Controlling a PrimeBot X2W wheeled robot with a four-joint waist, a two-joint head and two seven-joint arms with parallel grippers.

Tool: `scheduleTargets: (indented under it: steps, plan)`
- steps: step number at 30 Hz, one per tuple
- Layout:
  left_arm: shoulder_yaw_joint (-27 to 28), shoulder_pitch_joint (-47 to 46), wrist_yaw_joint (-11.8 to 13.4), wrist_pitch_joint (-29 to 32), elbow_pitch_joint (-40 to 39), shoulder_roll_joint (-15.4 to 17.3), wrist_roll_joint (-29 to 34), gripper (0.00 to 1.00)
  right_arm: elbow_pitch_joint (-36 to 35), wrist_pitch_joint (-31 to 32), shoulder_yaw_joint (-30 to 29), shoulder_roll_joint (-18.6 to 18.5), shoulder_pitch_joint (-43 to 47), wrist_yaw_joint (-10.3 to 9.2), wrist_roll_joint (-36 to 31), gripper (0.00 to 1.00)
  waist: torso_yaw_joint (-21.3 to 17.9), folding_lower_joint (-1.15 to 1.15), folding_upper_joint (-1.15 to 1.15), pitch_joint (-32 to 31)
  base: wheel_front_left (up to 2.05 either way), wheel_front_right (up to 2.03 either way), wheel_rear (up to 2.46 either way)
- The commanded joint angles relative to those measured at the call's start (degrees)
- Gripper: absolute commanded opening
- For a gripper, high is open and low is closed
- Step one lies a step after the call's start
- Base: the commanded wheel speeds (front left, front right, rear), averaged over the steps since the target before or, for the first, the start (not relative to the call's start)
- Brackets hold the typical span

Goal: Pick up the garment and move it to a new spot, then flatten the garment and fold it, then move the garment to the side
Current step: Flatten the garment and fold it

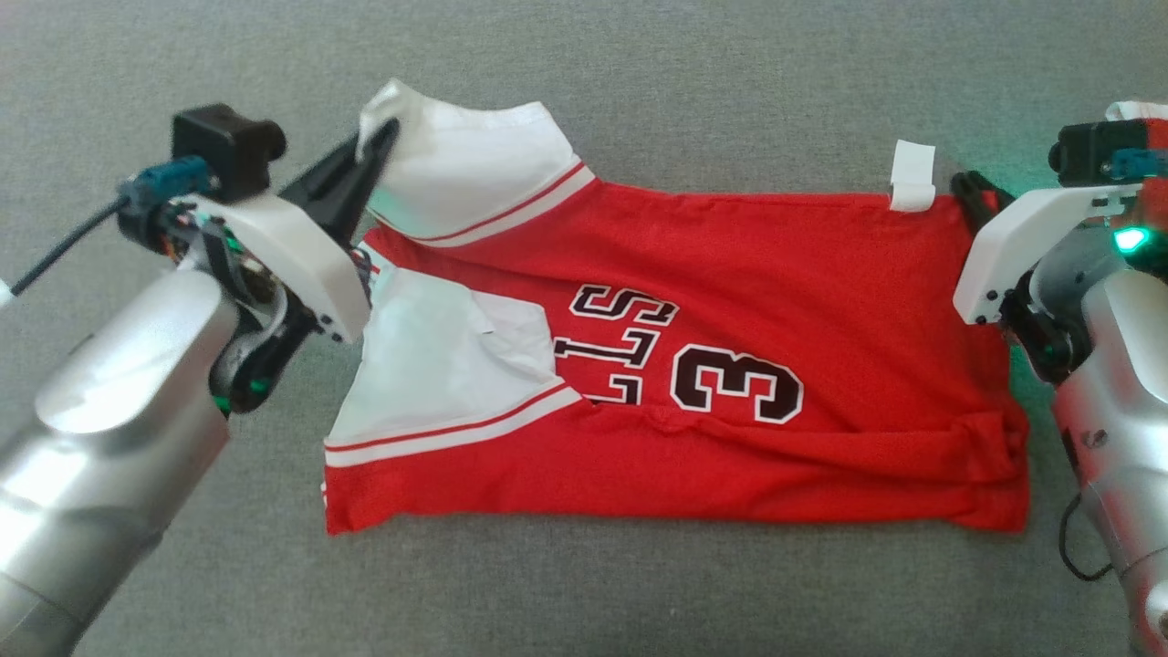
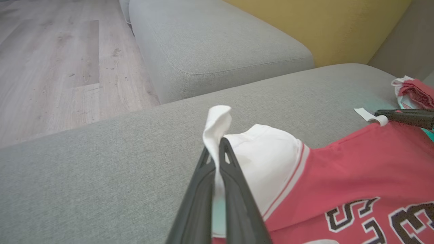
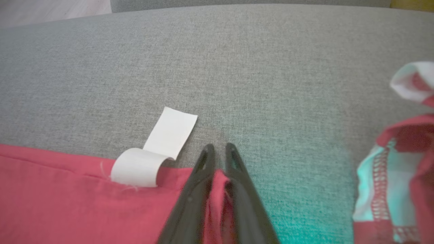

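Observation:
A red jersey, the garment (image 1: 748, 274), lies spread on the grey cushion (image 1: 639, 593), with white shoulder panels toward the left and black-and-white lettering and a "3" in its middle. My left gripper (image 1: 379, 137) is shut on the upper white shoulder strap, whose tip (image 2: 218, 118) sticks up past the fingertips. At the far right corner of the hem, my right gripper (image 1: 963, 187) has red cloth pinched between its fingers (image 3: 234, 159). Beside it a white label (image 3: 162, 142) curls off the hem. The garment's lower edge rests flat, with a crease near the bottom right.
A second red-and-white garment (image 3: 400, 169) lies bunched at the right, close to my right arm. Beyond the cushion are another grey cushion (image 2: 217, 44), a yellow backrest (image 2: 322, 23) and wooden floor (image 2: 61, 67). Bare grey fabric surrounds the jersey.

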Motion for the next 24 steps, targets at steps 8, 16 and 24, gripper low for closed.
scheduleTargets:
  steps: [8,16,24]
  plan:
    - [4.4,-5.0,0.9,-1.9,2.6,2.2,-0.5,0.0,-5.2,-3.0,3.3,-1.4,-4.6,-0.04,5.7,0.0,-1.3,0.0,0.0,0.4,0.0,0.0,0.0]
    - [5.8,-11.4,0.5,-4.6,9.1,-0.1,0.5,0.0,-6.6,-6.5,4.2,-2.1,-11.6,-0.04,9.1,0.0,-2.0,0.0,0.0,1.9,0.0,0.0,0.0]
    - [6.2,-17.9,-1.2,-10.7,17.1,-3.2,2.2,0.0,-3.5,-9.6,4.9,-0.5,-18.1,-0.04,9.3,0.0,-2.2,0.0,0.0,3.1,0.0,0.0,0.0]
